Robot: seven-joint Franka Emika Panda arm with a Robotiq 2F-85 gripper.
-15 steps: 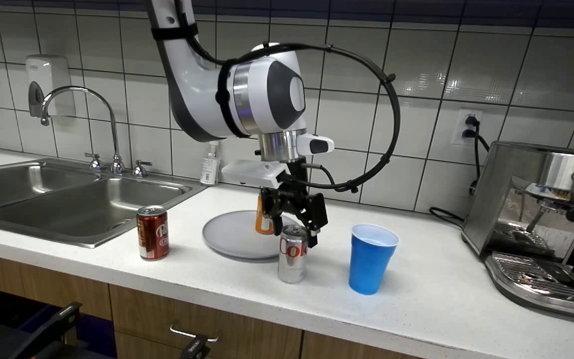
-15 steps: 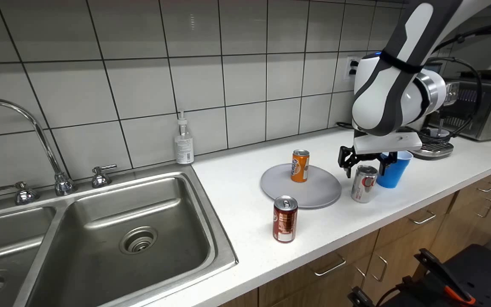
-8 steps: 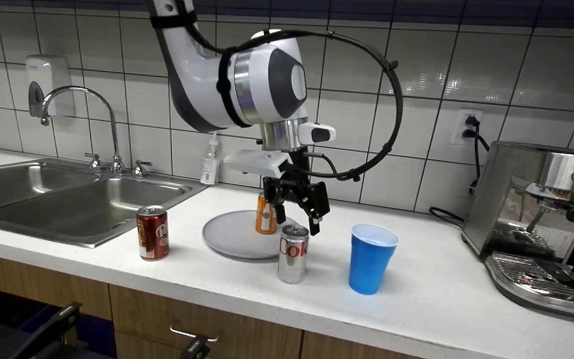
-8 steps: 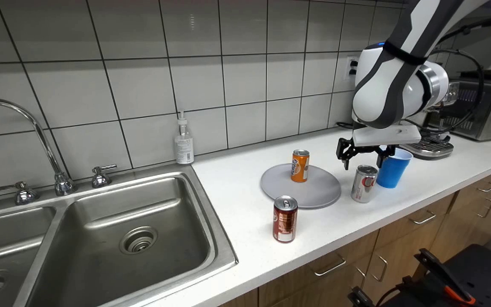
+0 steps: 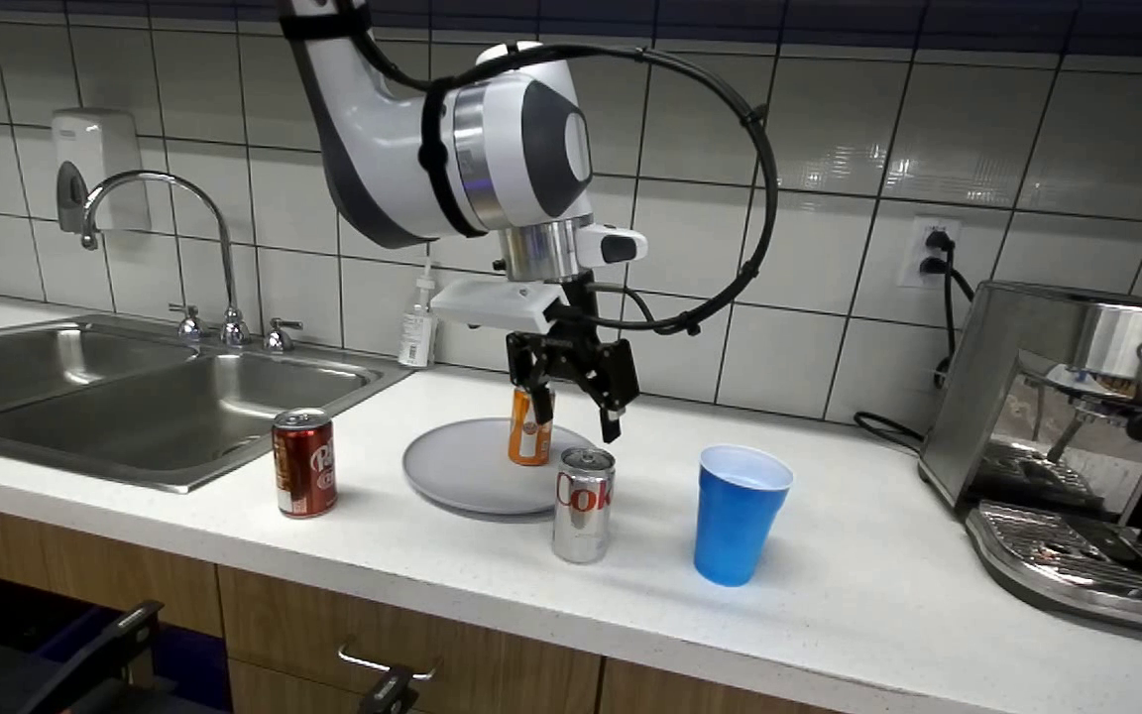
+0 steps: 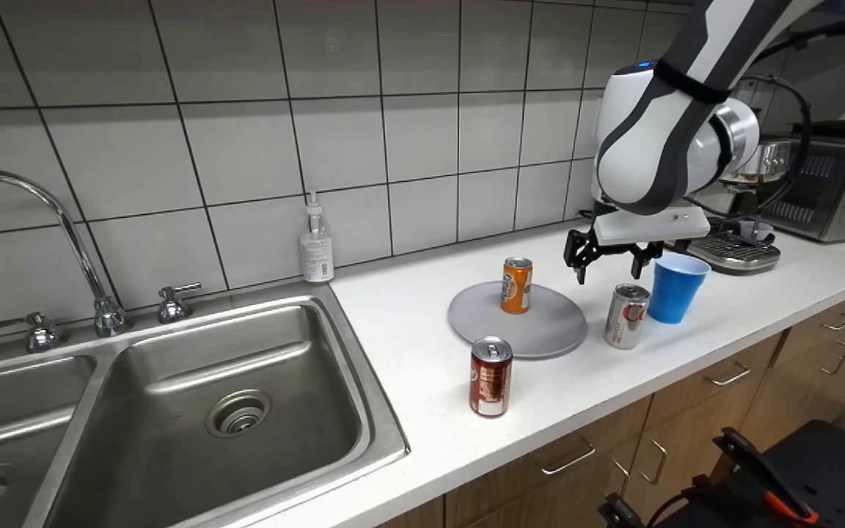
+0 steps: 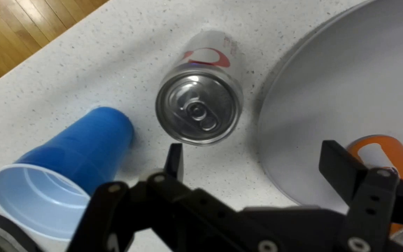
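Note:
My gripper (image 5: 577, 421) stands open, with nothing between its fingers. It is a little above and behind the silver Diet Coke can (image 5: 583, 511), not touching it. In the wrist view that can (image 7: 201, 105) lies just beyond the finger on the left side. A grey round plate (image 7: 327, 87) reaches partly beneath the jaws, and on it stands an orange Fanta can (image 6: 516, 287). The finger on the right side partly covers the orange can in the wrist view. Close by the Coke can is a blue plastic cup (image 5: 738, 526). All three stand upright.
Nearer the sink (image 6: 232, 425) a red Dr Pepper can (image 6: 491, 381) stands on the white counter (image 5: 829, 595). An espresso machine (image 5: 1077, 446) is at the far end. Against the tiled wall are a soap bottle (image 6: 317, 249) and a faucet (image 5: 224, 258).
My gripper has risen off the Diet Coke can, which it straddled a second ago, and shifted slightly towards the plate and sink side. The can stays in place; the jaws remain open.

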